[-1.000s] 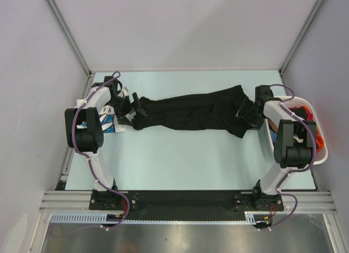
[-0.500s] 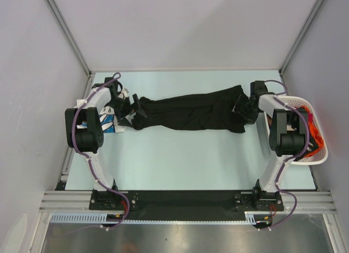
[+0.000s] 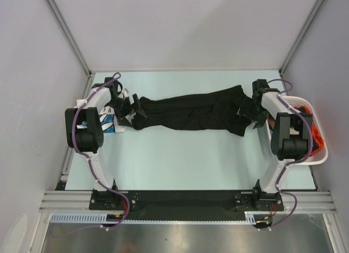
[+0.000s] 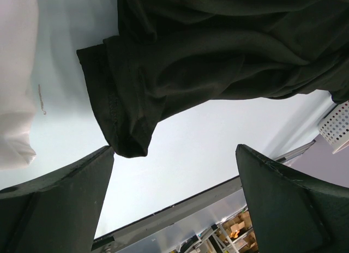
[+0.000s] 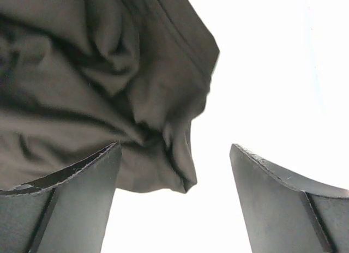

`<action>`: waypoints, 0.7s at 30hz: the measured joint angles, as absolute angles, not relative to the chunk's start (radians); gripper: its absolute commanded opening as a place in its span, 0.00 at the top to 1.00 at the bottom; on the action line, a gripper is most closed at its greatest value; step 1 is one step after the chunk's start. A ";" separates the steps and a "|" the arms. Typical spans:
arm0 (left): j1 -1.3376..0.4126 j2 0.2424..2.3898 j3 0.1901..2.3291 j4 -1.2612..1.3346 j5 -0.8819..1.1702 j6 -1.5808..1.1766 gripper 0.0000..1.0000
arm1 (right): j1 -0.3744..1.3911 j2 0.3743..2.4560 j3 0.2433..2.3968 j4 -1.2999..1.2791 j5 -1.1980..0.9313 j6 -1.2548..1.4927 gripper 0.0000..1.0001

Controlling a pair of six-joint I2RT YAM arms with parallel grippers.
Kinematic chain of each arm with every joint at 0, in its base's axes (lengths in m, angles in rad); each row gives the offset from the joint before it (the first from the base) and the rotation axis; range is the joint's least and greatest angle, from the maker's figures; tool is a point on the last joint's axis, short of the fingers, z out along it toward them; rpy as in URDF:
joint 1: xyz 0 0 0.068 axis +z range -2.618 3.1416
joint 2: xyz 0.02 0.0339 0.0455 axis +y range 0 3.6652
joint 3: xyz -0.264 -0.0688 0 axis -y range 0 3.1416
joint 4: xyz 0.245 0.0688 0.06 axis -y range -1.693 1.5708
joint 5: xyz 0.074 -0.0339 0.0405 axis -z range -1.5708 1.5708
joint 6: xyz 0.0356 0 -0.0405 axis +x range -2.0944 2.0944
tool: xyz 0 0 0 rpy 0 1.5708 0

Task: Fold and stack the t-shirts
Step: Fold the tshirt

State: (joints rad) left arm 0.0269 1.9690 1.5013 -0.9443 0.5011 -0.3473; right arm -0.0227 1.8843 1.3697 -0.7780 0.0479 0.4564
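I read the left gripper (image 4: 174, 149) spread wide and empty, just off the left end of the black t-shirt (image 3: 191, 114), right gripper (image 5: 174, 146) nearly as wide at its right end, shirt bunched lengthwise across the table (image 3: 180, 155), white printed t-shirt (image 3: 109, 121) at the left edge, basket (image 3: 322, 155) at the right.

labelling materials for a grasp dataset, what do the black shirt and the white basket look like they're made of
The large black t-shirt looks like soft matte knit cloth, possibly cotton: it bunches into loose folds and shows a stitched hem. The white perforated basket looks like rigid moulded plastic, faintly glossy: its wall holds a regular grid of holes.
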 measured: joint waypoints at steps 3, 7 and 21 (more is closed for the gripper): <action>0.027 1.969 1.501 -0.944 0.501 -0.347 0.00 | -0.024 1.813 1.331 -0.769 0.040 0.454 0.15; 0.027 1.969 1.501 -0.944 0.501 -0.347 0.00 | -0.025 1.751 1.322 -0.724 0.019 0.451 0.16; 0.027 1.969 1.501 -0.945 0.500 -0.347 0.00 | -0.018 1.842 1.283 -0.595 -0.125 0.451 0.39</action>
